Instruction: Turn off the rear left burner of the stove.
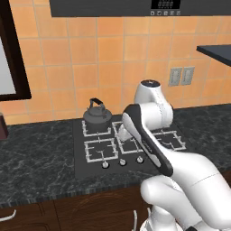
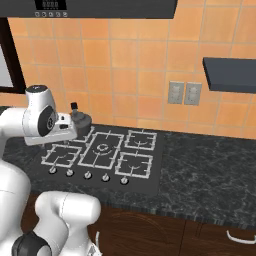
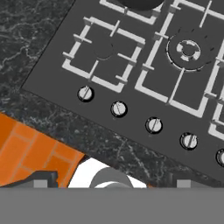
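Along the stove's (image 3: 52, 74) front edge sit five near-identical knobs (image 3: 153, 125); you could turn the wrong one. A kettle (image 1: 97, 114) covers the rear left burner (image 1: 97, 126). I cannot tell the gripper's opening.

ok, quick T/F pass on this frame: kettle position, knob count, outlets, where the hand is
1. A kettle sits on the rear left burner of the stove. True.
2. The knobs form a row of three. False: the hand view shows five.
3. Two wall outlets sit on the tiled backsplash. True.
4. The jaws are clamped on a knob. False: the hand view looks at the knob row from a distance, touching nothing.
5. The centre burner has round rings. True.
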Robot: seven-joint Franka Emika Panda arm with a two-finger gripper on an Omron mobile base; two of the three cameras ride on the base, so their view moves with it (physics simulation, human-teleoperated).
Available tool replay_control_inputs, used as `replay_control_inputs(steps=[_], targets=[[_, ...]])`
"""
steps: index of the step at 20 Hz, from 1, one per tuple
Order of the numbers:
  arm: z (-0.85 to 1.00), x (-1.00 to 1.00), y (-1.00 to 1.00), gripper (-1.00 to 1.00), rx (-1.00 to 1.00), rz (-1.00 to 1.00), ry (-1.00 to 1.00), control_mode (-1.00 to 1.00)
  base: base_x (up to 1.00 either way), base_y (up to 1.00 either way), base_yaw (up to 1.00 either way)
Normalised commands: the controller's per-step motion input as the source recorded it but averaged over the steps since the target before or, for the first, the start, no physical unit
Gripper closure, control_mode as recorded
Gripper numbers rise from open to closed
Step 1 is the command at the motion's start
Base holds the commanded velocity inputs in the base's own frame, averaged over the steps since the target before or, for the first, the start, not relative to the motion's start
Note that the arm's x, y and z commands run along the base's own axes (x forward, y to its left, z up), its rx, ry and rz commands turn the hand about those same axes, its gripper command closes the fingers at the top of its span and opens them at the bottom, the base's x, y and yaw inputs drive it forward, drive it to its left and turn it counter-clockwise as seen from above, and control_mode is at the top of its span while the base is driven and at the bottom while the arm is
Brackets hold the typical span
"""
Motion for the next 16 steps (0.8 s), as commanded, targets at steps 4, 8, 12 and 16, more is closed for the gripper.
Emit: replay_control_inputs(steps=[4,8,12,16], targets=[[-0.72,0.28,0.01,-1.0,-0.01,0.08,0.05,-1.0,0.0,0.0,0.0],[-0.71,0.28,0.01,-1.0,0.0,0.11,0.0,-1.0,0.0,0.0,0.0],[-0.74,0.31,0.03,-1.0,-0.01,0.1,0.06,-1.0,0.0,0.0,0.0],[-0.7,0.26,0.21,-1.0,0.0,0.08,0.11,-1.0,0.0,0.0,0.0]])
